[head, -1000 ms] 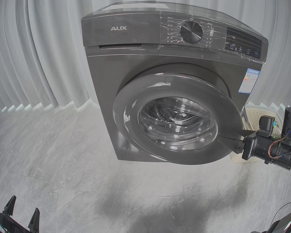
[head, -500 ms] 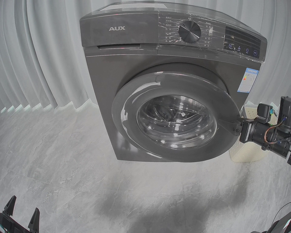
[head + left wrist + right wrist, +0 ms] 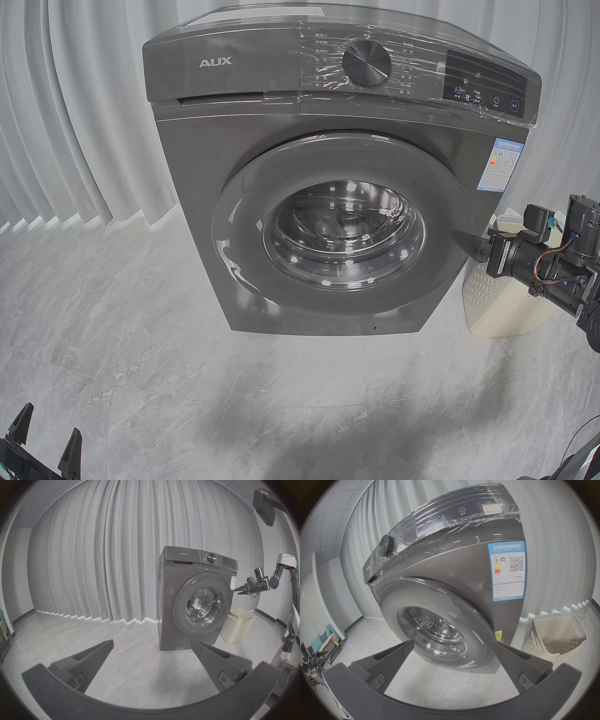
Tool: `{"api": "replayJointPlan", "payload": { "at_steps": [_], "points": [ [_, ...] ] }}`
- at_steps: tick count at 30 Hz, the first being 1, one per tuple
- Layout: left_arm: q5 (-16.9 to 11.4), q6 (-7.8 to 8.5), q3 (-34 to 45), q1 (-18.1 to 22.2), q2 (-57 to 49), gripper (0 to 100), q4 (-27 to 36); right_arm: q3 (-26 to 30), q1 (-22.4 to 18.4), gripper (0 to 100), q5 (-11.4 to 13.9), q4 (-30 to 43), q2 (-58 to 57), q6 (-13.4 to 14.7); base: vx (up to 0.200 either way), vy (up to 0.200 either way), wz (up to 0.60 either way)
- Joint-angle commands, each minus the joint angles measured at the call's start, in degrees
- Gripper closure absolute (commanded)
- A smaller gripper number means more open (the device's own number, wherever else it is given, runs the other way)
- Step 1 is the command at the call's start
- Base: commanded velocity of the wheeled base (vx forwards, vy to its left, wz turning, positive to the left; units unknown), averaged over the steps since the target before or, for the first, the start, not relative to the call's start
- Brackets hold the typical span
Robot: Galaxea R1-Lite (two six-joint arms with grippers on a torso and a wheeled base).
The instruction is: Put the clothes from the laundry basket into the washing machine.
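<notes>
- The washing machine (image 3: 250, 156) stands on the pale floor (image 3: 156, 350) against the curtain (image 3: 75, 112). Its round door (image 3: 247, 206) lies against the front or very near it; I cannot tell if it is latched.
- The laundry basket (image 3: 500, 306) sits on the floor just right of the machine, behind the right arm. No clothes can be made out in it from these angles, and its bottom is hidden.
- The right gripper (image 3: 462, 239) is at the door's right edge, fingers apart and clamped on nothing.
- The left gripper (image 3: 50, 420) hangs low at the near left, well away from the machine, fingers also spread and empty.
- The door is probably the stiff part. It is rigid and hinged, and its glossy ring looks slippery, so the right rim is likely the best place to hook it.
- Clothes should be light, soft and limp. A pinch on a bunched fold near the top would likely hold, though loose ends may trail and snag on the basket rim or the door opening.
</notes>
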Motion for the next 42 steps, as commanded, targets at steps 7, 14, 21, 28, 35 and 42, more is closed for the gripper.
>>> {"api": "replayJointPlan", "payload": {
  "at_steps": [7, 14, 21, 28, 35, 42],
  "points": [
    [-0.2, -0.36, 0.9, 0.0, -0.8, 0, 0.1, 9.4, 7.8, 0, 1.5, 5.4, -9.5, -0.5, 0.0, 0.0, 0.0],
    [-0.2, -0.19, 0.9, 0.0, -0.8, 0, 0.0, 10.2, 9.3, 100, 1.5, 4.9, -9.8, -0.4, 0.171, 0.0, 0.0],
    [-0.2, -0.27, 0.9, 0.0, -0.8, 0, 0.0, 9.6, 9.3, 100, 1.7, 4.7, -9.5, -0.3, 0.2, 0.0, 0.0],
    [-0.1, -0.36, 0.9, 0.0, -0.8, 0, 0.0, 7.6, 8.3, 100, 0.8, 4.6, -8.4, 0.0, 0.143, 0.0, 0.0],
    [-0.1, -0.36, 0.9, 0.0, -0.8, 0, 0.0, 5.0, 5.8, 100, 0.7, 4.6, -6.4, -0.2, 0.0, 0.0, 0.0],
    [-0.1, -0.45, 0.9, 0.0, -0.8, 0, 0.0, 4.4, 6.0, 100, -0.6, 4.4, -5.8, -0.2, 0.086, 0.0, 0.0]
  ]
}}
